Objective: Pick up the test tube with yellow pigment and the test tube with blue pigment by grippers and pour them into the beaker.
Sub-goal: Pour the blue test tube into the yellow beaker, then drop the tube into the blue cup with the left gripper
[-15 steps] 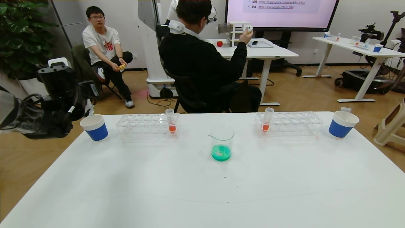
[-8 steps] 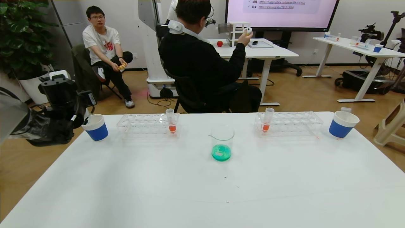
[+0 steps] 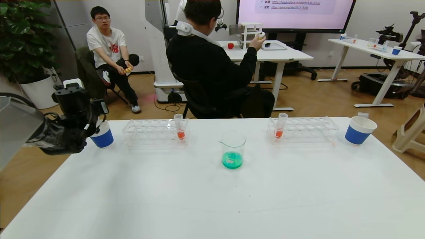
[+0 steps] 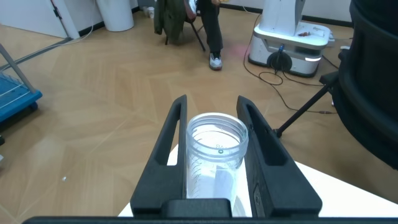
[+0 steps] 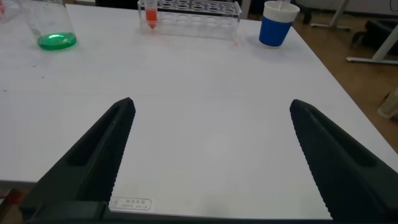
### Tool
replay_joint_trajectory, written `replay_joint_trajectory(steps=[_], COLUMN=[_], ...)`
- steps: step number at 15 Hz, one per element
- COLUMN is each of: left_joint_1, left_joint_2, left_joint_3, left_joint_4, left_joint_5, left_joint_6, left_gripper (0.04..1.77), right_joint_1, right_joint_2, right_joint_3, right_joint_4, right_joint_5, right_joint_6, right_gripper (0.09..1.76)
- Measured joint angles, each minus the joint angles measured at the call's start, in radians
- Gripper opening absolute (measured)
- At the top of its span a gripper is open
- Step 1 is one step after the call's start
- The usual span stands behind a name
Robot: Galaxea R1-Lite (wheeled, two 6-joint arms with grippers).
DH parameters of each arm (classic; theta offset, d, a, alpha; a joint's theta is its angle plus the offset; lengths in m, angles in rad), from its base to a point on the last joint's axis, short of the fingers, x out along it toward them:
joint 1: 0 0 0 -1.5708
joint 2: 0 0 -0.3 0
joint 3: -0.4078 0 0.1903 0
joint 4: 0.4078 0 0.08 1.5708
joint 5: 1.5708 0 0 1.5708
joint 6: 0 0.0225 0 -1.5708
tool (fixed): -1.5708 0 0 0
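White worktop (image 3: 199, 199) fills the near part of the head view, with an office floor, desks and two seated people behind it. Near the middle of the worktop the beaker (image 3: 233, 146) is stood upright, and a shallow layer of green liquid (image 3: 232, 160) is seen at its bottom. Two clear racks are set along the far edge: the left rack (image 3: 146, 131) and the right rack (image 3: 308, 127), one on either side of the beaker. One orange-tinted tube (image 3: 179, 126) is held upright in the left rack and another orange-tinted tube (image 3: 280, 125) in the right rack. A blue-and-white left paper cup (image 3: 103, 137) is placed just beyond the left rack's outer end, and a right paper cup (image 3: 359, 130) beyond the right rack's outer end.

The left hand (image 4: 211, 102) is held at the far left corner of the worktop, just beside the left paper cup and partly in front of it. A clear tube (image 4: 214, 155) is clamped between its two fingers, open mouth facing the wrist camera; its tip is hidden, so its tint cannot be told.

The right hand (image 5: 211, 104) is seen only in its own wrist view, over the near right part of the worktop, fingers spread wide with nothing between them.
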State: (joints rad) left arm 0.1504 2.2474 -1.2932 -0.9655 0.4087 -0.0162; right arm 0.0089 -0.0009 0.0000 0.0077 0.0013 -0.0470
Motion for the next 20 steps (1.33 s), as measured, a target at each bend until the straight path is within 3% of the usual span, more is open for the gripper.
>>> replay_joint_trajectory(steps=[8, 9, 11, 12, 13, 17, 20], left_joint_1=[0.005, 0.004, 0.001, 0.001, 0.001, -0.007, -0.073], left_joint_2=[0.083, 0.087, 0.090, 0.091, 0.091, 0.068, -0.003], left_joint_3=[0.021, 0.022, 0.022, 0.022, 0.022, 0.005, 0.009], left_joint_4=[-0.084, -0.084, -0.084, -0.084, -0.085, -0.084, -0.077], left_joint_5=[-0.002, -0.002, -0.001, -0.001, 0.000, 0.001, -0.002], left_joint_6=[0.012, 0.012, 0.013, 0.014, 0.015, 0.014, 0.009], left_gripper=[0.58, 0.75, 1.43, 1.66, 1.74, 1.74, 1.74], right_joint_1=[0.000, 0.000, 0.000, 0.000, 0.000, 0.000, 0.000], right_joint_2=[0.000, 0.000, 0.000, 0.000, 0.000, 0.000, 0.000], right_joint_3=[0.000, 0.000, 0.000, 0.000, 0.000, 0.000, 0.000], right_joint_4=[0.000, 0.000, 0.000, 0.000, 0.000, 0.000, 0.000], right_joint_5=[0.000, 0.000, 0.000, 0.000, 0.000, 0.000, 0.000], right_joint_6=[0.000, 0.000, 0.000, 0.000, 0.000, 0.000, 0.000], right_gripper=[1.74, 1.74, 1.74, 1.74, 1.74, 1.74, 1.74])
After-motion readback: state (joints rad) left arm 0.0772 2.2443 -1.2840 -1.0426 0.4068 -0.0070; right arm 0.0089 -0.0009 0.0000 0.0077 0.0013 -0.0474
